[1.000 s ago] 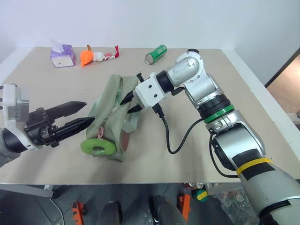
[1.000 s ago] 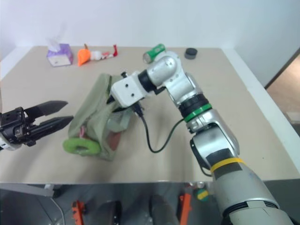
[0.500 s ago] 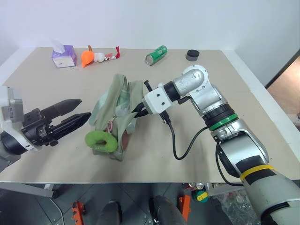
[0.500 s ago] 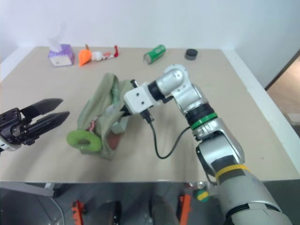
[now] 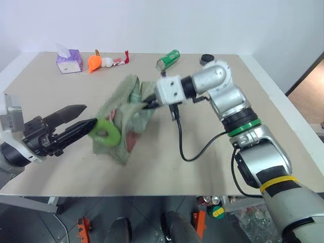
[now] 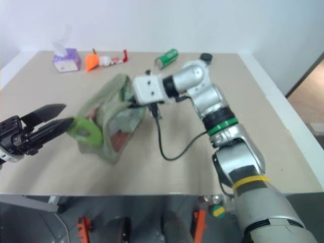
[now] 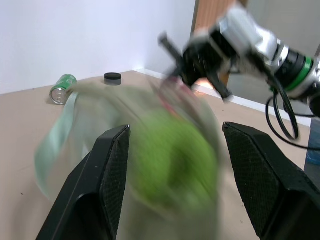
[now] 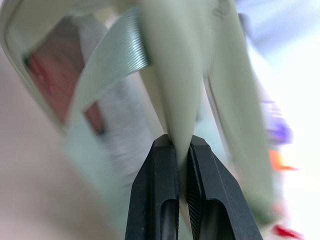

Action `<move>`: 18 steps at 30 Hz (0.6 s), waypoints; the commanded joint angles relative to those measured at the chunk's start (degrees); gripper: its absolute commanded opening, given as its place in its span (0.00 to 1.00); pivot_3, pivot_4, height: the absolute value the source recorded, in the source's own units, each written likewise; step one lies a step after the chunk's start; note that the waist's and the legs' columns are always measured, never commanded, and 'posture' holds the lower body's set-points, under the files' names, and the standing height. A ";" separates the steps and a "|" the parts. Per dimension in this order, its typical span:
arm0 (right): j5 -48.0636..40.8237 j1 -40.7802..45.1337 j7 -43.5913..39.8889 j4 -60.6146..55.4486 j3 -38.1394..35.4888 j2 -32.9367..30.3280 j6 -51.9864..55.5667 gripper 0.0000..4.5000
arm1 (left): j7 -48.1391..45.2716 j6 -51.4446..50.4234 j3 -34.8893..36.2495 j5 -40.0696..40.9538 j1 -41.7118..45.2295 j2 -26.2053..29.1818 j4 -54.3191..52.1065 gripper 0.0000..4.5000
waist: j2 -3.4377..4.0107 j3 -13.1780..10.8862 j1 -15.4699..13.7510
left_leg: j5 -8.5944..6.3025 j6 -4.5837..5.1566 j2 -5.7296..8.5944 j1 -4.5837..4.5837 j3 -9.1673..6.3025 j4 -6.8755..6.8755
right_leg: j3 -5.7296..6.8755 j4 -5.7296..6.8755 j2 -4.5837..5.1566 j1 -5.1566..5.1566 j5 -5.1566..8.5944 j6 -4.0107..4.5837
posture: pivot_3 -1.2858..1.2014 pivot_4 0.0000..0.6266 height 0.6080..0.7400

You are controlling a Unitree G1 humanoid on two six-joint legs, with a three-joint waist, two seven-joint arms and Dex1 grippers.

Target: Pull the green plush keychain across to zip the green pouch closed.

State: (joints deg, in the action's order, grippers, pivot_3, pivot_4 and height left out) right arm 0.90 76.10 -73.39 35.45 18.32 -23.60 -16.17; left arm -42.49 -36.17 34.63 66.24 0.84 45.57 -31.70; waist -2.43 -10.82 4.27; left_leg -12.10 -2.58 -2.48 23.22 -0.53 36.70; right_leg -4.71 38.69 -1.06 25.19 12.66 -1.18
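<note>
**Observer:** Right now, where do your grippers stand?

**Operator:** On my feed, the right gripper (image 5: 150, 103) is pinched tight on a fold of the pale sage-green boxy fabric pouch (image 5: 126, 109), holding that end up off the beige table (image 5: 202, 167) so the bag hangs tilted. The left gripper (image 5: 83, 123) has its black fingers spread wide, gripping nothing. The small lime-green fuzzy ring-shaped plush keychain (image 5: 105, 133) dangles from the pouch's lower end, just beside my left fingertips; in the left wrist view it sits between the two fingers, blurred.

**Observer:** What worries you?

**Operator:** I judge the pinch is on thin fabric only, so a hard tug on the keychain could slip the fold out and drop the bag. The ring also looks to be swinging; closing at the wrong moment, I might catch pouch cloth instead of plush, or miss.

**Observer:** And the contents?

**Operator:** Red items show through the clear side panel of the pouch; I cannot tell what they are. With the zipper not yet closed and the bag tilted, I reckon they could shift toward the opening.
</note>
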 commanded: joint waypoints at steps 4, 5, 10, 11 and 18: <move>-2.73 0.67 -3.38 -13.71 -3.98 -7.56 10.19 0.01 | 0.75 1.54 -0.58 -0.03 0.94 -0.18 -1.79 0.68 | 0.00 0.00 -0.17 | -0.02 0.01 0.03 0.10 -0.02 -0.12 | -0.03 -0.01 0.01 0.09 0.15 -0.04 | 0.52 0.24 1.00; -2.87 -0.03 -4.93 -16.88 -3.63 -9.22 12.11 0.01 | 0.80 1.58 -0.70 0.00 0.98 -0.19 -1.81 0.68 | 0.01 0.00 -0.16 | -0.02 0.01 0.03 0.11 -0.02 -0.13 | -0.03 -0.01 0.01 0.10 0.16 -0.04 | 0.52 0.24 1.00; -0.10 -1.09 -9.07 -28.79 -0.81 -15.56 28.21 0.01 | 1.17 1.65 -1.79 -0.06 2.11 -0.29 -1.70 0.68 | 0.05 -0.03 -0.07 | -0.12 0.08 -0.05 0.10 -0.05 -0.25 | 0.01 0.02 -0.05 0.16 0.31 0.11 | 0.52 0.24 1.00; 0.29 -1.05 -9.11 -30.41 -0.36 -16.05 31.82 0.01 | 1.23 1.66 -1.96 -0.10 2.29 -0.30 -1.69 0.68 | 0.05 -0.03 -0.05 | -0.12 0.08 -0.08 0.08 -0.06 -0.25 | 0.02 0.02 -0.09 0.15 0.33 0.13 | 0.52 0.24 1.00; 2.34 -0.66 -6.41 -34.14 2.55 -16.03 54.65 0.01 | 1.74 1.92 -1.45 0.34 1.36 -0.85 -2.87 0.68 | 0.05 -0.03 0.02 | -0.09 0.02 -0.14 -0.03 -0.08 -0.18 | 0.00 0.27 -0.23 0.17 0.34 0.25 | 0.52 0.24 1.00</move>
State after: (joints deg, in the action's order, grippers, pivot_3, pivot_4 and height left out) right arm 2.55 73.44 -81.64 2.19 21.33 -39.91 32.38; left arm -40.84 -35.80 31.85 66.17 2.41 44.75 -32.69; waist -2.38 -10.85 4.29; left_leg -12.18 -2.56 -2.62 23.16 -0.60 36.54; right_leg -4.72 38.97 -1.29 25.35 13.00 -0.93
